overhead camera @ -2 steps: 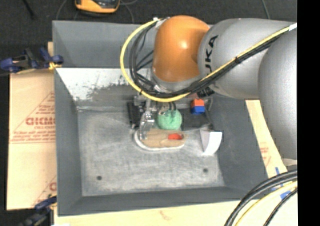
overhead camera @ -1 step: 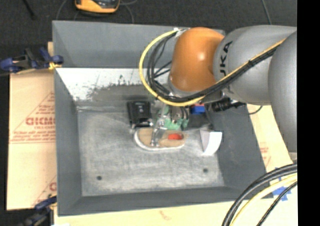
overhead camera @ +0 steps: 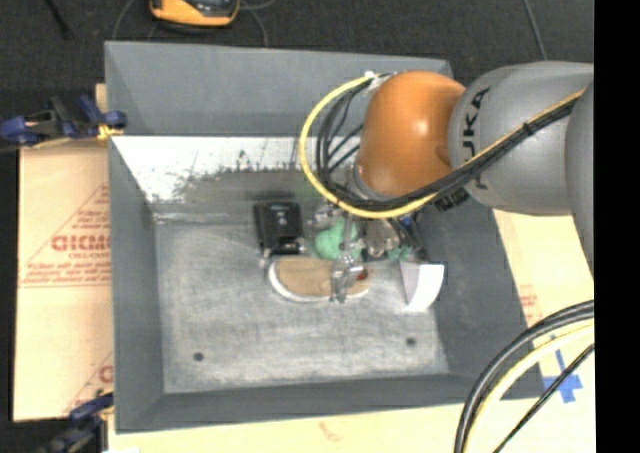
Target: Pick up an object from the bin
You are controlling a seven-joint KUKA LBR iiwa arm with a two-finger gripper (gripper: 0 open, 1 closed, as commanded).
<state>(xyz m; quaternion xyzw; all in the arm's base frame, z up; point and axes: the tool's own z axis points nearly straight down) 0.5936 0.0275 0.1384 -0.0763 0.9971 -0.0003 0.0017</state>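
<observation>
Grey metal bin (overhead camera: 200,341), floor scuffed, walls sloped. Orange-capped arm (overhead camera: 520,141) entering from 3 o'clock. Low at bin centre, gripper (overhead camera: 346,279) over the 3 o'clock end of a flat oval piece (overhead camera: 300,281), white rim, brown middle; open or closed, cannot tell. Best lowered straight, straddling the thin rim. Nearby: black box (overhead camera: 278,223) at 11 o'clock, white wedge (overhead camera: 422,283) at 3, green lump (overhead camera: 328,239) at 12.

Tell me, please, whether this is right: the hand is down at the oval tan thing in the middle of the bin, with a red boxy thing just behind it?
Not quite: the camera view shows the boxy thing is black, not red. The rest stands: the hand is down at the oval tan thing in the middle of the bin.
</observation>
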